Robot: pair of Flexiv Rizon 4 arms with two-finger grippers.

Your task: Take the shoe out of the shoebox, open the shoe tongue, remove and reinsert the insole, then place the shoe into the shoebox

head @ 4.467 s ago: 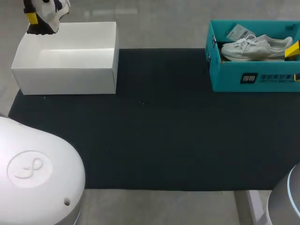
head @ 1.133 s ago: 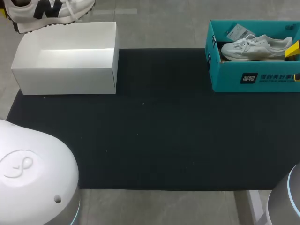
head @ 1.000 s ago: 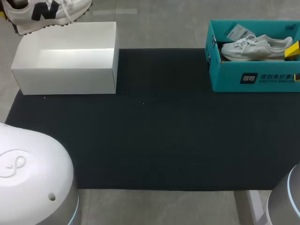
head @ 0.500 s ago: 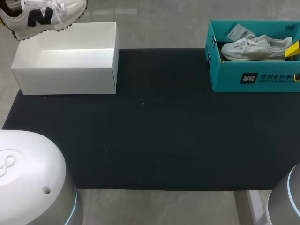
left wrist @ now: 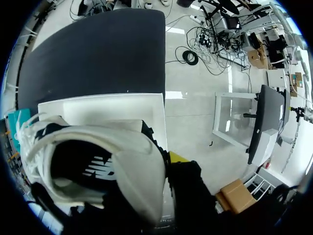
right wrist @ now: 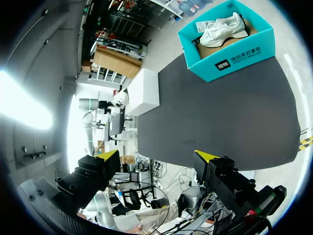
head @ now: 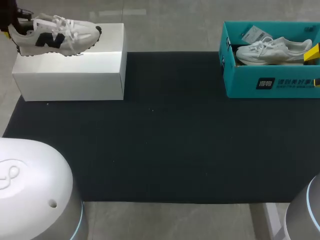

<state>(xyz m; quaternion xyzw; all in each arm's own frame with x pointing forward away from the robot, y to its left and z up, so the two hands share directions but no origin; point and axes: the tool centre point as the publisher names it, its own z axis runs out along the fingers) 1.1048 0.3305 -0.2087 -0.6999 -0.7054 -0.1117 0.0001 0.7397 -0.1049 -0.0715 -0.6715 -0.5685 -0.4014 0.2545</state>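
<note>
At ten o'clock the shoe (head: 55, 35), heel pinched in the left gripper (left wrist: 166, 161), has swung level above the white box (head: 70, 75). It looks on its way in. The right gripper (right wrist: 156, 155) gapes empty.

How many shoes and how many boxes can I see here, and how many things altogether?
Shoes: 2, the black-marked shoe over the white box and the plain white shoe in the teal box.
Boxes: 2.
Total: 4.
</note>
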